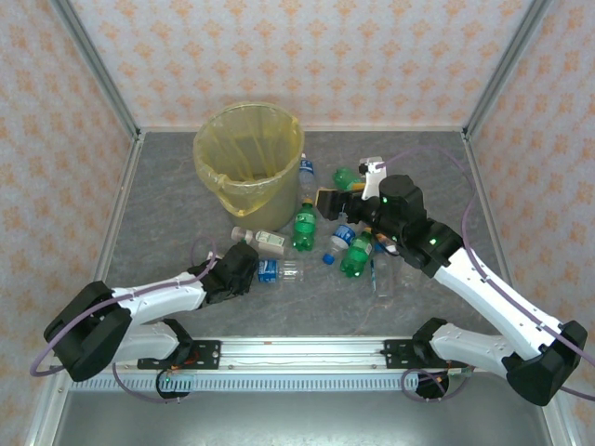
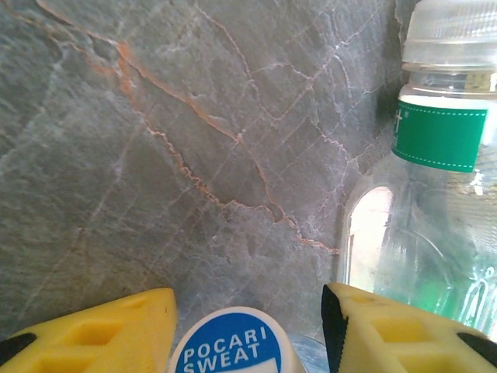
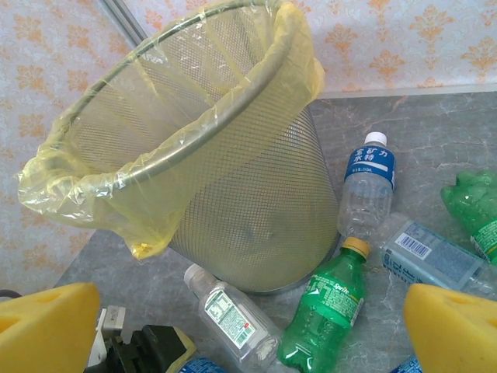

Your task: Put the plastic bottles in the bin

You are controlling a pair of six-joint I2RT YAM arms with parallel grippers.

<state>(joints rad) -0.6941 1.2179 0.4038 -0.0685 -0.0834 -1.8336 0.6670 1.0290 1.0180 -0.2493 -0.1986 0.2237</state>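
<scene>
The bin, a mesh bucket lined with a yellow bag, stands at the back left; the right wrist view has it up close. Plastic bottles lie scattered to its right and in front. My left gripper is low on the table, its yellow fingers either side of a blue Pocari Sweat cap, with a gap on each side. That bottle has a blue label. My right gripper hangs open above the pile with nothing between its fingers. Below it lie a green Sprite bottle and a clear bottle.
A clear bottle with a white cap and green label lies just right of my left fingers. More bottles: blue-labelled, clear, green. Others lie under the right arm. Walls close the table on three sides.
</scene>
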